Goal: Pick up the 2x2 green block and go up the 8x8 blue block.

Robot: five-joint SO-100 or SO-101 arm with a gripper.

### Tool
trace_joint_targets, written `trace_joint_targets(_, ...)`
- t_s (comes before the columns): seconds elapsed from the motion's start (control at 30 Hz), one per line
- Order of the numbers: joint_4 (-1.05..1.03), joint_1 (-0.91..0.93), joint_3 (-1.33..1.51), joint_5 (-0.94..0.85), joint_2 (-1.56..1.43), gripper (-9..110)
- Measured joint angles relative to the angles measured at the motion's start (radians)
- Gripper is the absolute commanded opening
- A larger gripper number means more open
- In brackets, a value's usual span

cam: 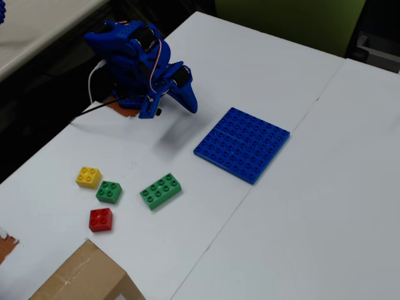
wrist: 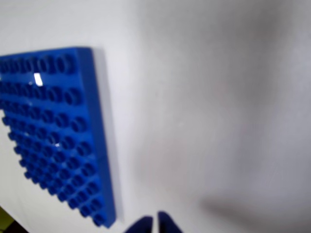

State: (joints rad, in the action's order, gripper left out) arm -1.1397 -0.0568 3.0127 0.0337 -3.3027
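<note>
The 2x2 green block (cam: 109, 191) sits on the white table at the front left of the fixed view, between a yellow brick and a red brick. The 8x8 blue block (cam: 242, 144) lies flat near the table's middle; it fills the left of the wrist view (wrist: 53, 131). My blue gripper (cam: 191, 105) is folded back near the arm's base, left of the plate and far from the green block. In the wrist view its tips (wrist: 155, 225) show at the bottom edge, nearly touching, with nothing between them.
A yellow brick (cam: 88, 177), a red brick (cam: 100, 219) and a longer 2x4 green brick (cam: 160, 190) lie near the small green block. A cardboard box (cam: 81, 278) stands at the front left corner. The table edge runs along the left side.
</note>
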Motion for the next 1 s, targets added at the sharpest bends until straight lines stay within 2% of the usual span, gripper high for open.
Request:
trace_joint_targets(0.07,0.009,0.000,0.006,-0.044,0.000,0)
trace_joint_targets(0.13,0.046,-0.018,0.028,-0.199,0.000,0)
trace_joint_targets(0.4,0.038,-0.074,0.060,-1.190,-0.002,0)
trace_joint_targets(0.5,-0.003,-0.041,0.060,-1.559,-0.002,0)
trace_joint_targets(0.6,-0.014,0.028,0.060,-1.832,-0.002,0)
trace_joint_targets(0.7,-0.023,0.063,0.064,-1.977,-0.002,0)
trace_joint_targets(0.83,-0.046,0.089,0.064,-1.974,-0.002,0)
trace_joint_targets(1.0,-0.149,0.114,0.040,-1.888,-0.002,0)
